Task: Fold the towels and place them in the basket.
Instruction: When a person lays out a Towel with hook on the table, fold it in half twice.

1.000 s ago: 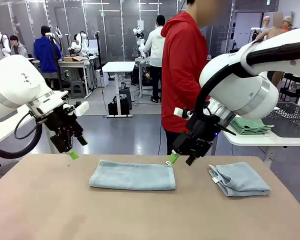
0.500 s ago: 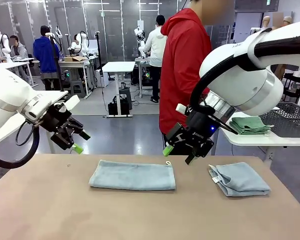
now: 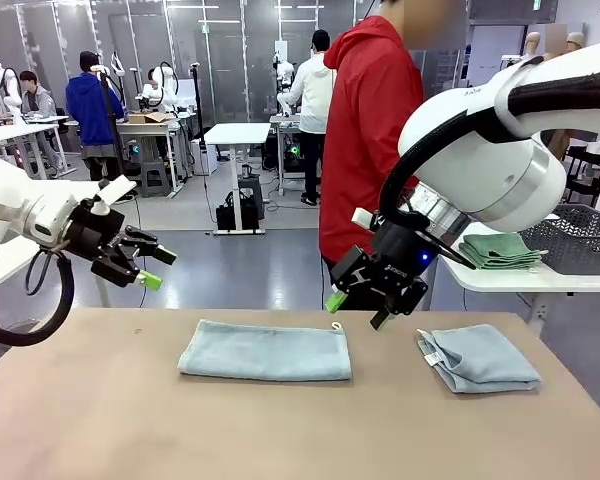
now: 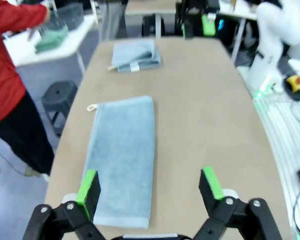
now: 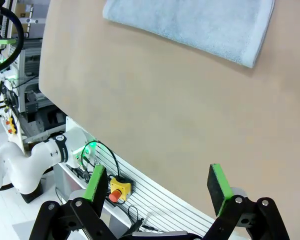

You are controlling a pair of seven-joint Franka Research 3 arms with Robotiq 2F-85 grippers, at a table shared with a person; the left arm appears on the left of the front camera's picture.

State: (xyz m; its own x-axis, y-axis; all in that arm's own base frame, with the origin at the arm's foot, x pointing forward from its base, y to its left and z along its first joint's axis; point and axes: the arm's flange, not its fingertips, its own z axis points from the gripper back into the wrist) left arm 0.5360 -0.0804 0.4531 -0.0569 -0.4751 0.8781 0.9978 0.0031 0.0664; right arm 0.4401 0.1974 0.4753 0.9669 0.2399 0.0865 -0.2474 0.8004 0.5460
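Two on the tabletop (image 3: 100, 400): long towel (image 3: 265, 352) flat at centre, folded towel (image 3: 477, 358) to its right, well apart. Basket (image 3: 585, 235) on the side table (image 3: 520, 280), far right. Left hand (image 3: 158, 269) and right hand (image 3: 357, 310) both released, holding nothing, above the tabletop.

The basket (image 3: 590, 235) is cut off by the front view's right edge, and the towel (image 5: 190, 25) by the right wrist view's top.
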